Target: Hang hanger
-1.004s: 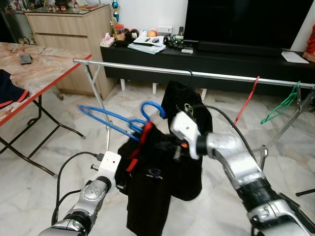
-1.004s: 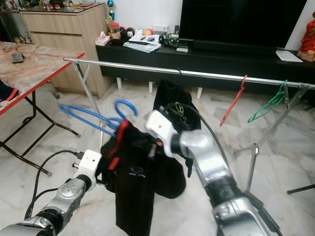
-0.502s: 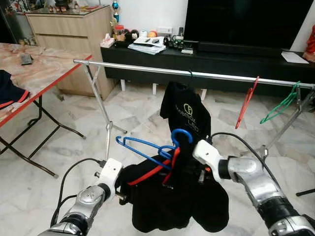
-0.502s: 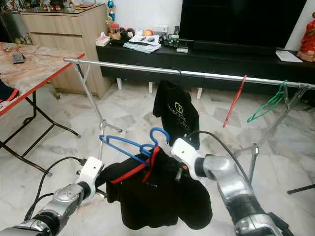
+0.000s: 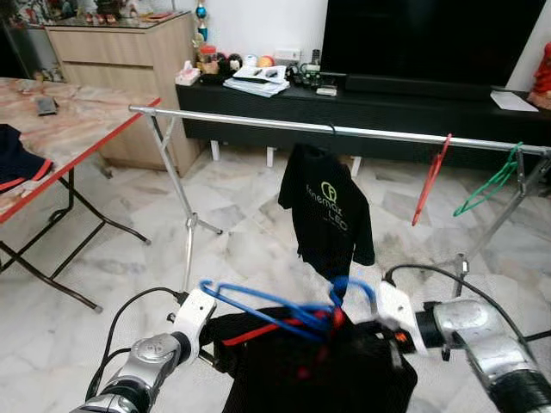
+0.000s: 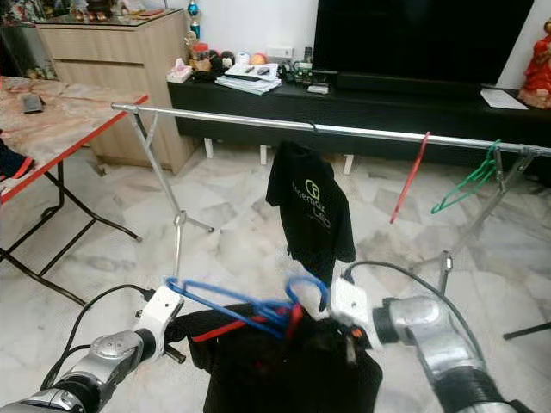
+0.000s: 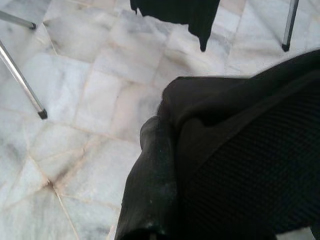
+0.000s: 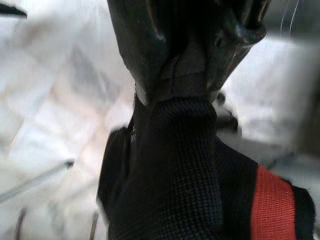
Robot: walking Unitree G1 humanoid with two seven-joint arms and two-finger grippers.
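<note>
A blue hanger (image 5: 274, 307) lies across the top of a black garment with red trim (image 5: 320, 372), its hook (image 5: 354, 288) pointing up. The garment is held low in front of me, well below the silver rail (image 5: 344, 130). My left gripper (image 5: 217, 337) grips the garment's left end; in the left wrist view one finger (image 7: 155, 170) presses against black mesh fabric (image 7: 250, 165). My right gripper (image 8: 185, 65) is shut on the garment's right end, pinching knit cloth beside a red stripe (image 8: 270, 205).
A black printed T-shirt (image 5: 327, 211) hangs mid-rail. A red hanger (image 5: 430, 178) and a green hanger (image 5: 495, 181) hang further right. A red-edged folding table (image 5: 60, 129) stands at left, a TV console (image 5: 379, 99) behind. The rail's legs (image 5: 176, 185) stand on the marble floor.
Both arms have come down and back toward me, carrying garment and hanger from near the hung T-shirt to low in front. The hanger still lies nearly flat.
</note>
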